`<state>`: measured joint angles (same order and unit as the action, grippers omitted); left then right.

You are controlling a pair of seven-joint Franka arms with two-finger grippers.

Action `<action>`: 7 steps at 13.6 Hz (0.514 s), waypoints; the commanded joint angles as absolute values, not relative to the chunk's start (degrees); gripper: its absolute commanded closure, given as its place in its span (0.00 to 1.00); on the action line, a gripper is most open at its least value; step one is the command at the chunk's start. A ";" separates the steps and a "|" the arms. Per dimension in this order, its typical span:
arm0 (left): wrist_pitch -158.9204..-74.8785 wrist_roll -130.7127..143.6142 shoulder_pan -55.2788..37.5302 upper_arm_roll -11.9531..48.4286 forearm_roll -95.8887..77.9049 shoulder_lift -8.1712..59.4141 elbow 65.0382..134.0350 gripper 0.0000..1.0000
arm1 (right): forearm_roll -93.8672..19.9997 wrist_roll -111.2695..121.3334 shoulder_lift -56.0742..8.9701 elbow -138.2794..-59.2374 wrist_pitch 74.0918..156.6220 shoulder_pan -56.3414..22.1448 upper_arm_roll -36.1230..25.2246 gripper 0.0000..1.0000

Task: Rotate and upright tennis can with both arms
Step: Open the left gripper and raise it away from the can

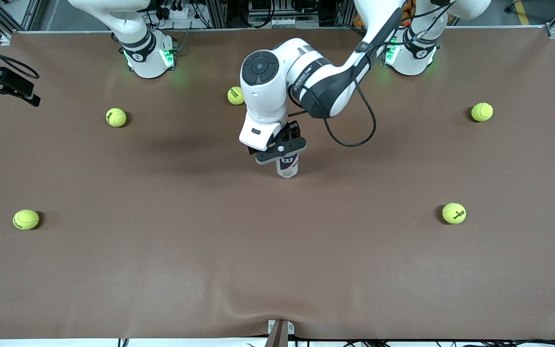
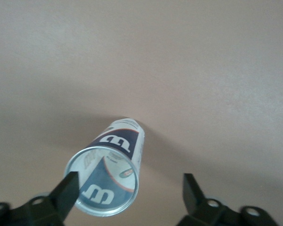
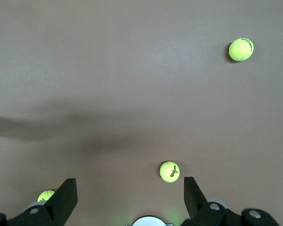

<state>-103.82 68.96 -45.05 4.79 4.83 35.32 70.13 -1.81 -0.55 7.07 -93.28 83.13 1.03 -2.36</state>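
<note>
Can [image 1: 287, 166] upright at mid-table, empty and light, under the left gripper [image 1: 281, 150]; fingers [image 2: 66, 193] spread wide, one pad right by the rim, contact unclear; risk of a tip-over from any sideways brush on lifting away, so best straight up; right gripper [image 3: 130, 200] waiting high near its own base, fingers apart, holding nothing

The front camera sits high across the table [image 1: 162, 270], facing my two bases and taking in the whole brown surface. My left wrist camera looks straight down, close over the tennis can [image 2: 108, 174], which the front view also shows [image 1: 287, 165]. My right wrist camera looks down from much higher, sharing several tennis balls [image 3: 170, 171] with the front view.
</note>
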 commanded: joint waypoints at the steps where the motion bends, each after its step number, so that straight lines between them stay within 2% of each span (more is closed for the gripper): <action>1: -100.55 65.92 -43.34 4.48 4.40 31.74 70.22 0.00 | -1.32 -1.14 6.15 -91.23 82.44 1.41 -2.02 0.00; 7: -97.74 55.30 -34.11 4.49 3.34 26.02 70.31 0.00 | -1.58 -1.05 6.07 -90.79 82.44 1.50 -2.02 0.00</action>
